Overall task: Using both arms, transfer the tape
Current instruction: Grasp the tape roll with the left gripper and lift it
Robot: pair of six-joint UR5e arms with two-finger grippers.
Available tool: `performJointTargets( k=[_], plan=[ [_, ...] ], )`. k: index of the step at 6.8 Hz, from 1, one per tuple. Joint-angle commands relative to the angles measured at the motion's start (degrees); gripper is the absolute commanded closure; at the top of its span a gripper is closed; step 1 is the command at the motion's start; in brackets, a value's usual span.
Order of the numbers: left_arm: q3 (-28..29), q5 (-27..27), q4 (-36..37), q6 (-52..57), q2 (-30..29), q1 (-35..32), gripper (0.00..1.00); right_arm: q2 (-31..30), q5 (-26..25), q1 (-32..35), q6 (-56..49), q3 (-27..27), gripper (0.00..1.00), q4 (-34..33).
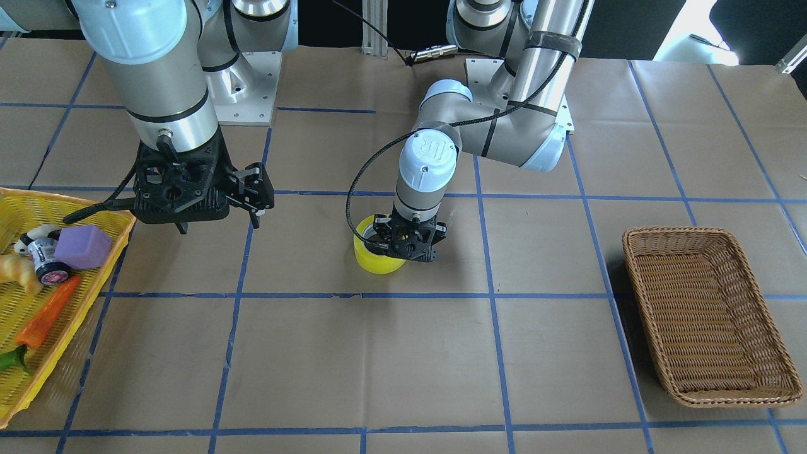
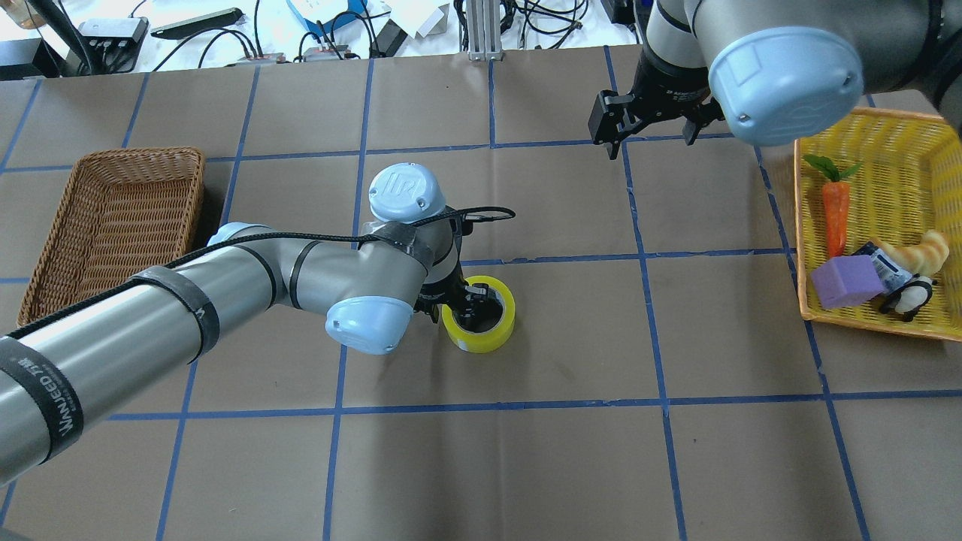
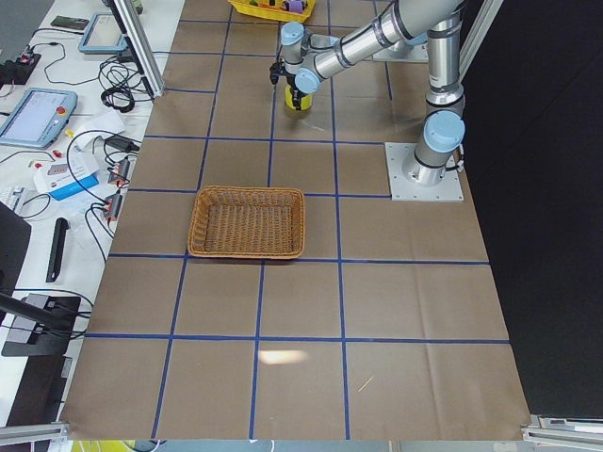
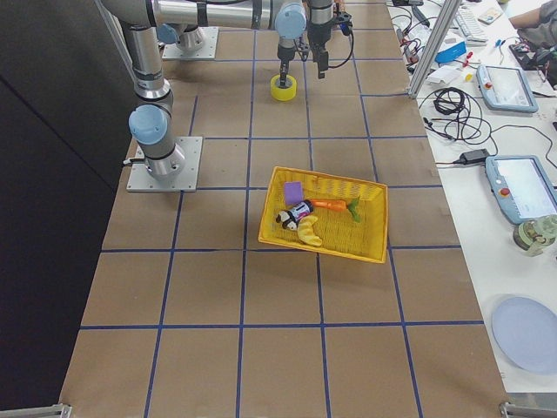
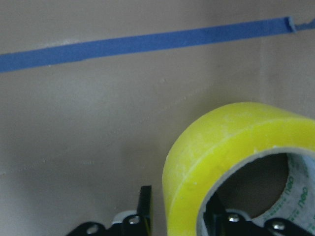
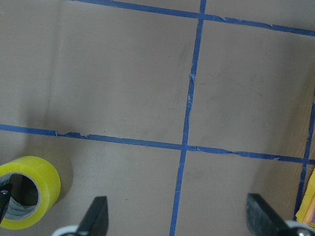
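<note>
The yellow tape [image 1: 378, 261] lies flat on the paper-covered table near its middle; it also shows in the overhead view [image 2: 488, 334], the left wrist view [image 5: 221, 142] and the right wrist view [image 6: 29, 182]. My left gripper [image 2: 462, 300] points down onto it, one finger inside the core and one outside the wall, with a small gap showing at the outer finger [image 5: 145, 209]. My right gripper [image 1: 255, 202] is open and empty. It hovers above the table between the tape and the yellow basket.
A yellow mesh basket [image 1: 75, 205] on my right holds a purple block, a carrot, a croissant, a penguin toy and a dark jar [image 1: 47, 261]. A brown wicker basket [image 1: 709, 315] stands empty on my left. Blue tape lines grid the table.
</note>
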Motion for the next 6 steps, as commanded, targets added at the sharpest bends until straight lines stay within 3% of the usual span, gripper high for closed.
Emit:
performJointTargets(
  k=[1,3,6],
  plan=[
    [1.0,0.2,0.1,0.2,0.9,0.5,0.98,0.0,0.0,-0.2,-1.4,0.5,0.0,0.0],
    [6.0,7.0,-2.0,7.7,4.4,9.3,0.98,0.2,0.1,-0.3,-1.4,0.8,0.0,-0.1],
    [17.2,6.9,-19.1,31.9,7.2,29.8,0.97,0.2,0.0,-0.3,-1.3,0.9,0.0,0.0]
  ],
)
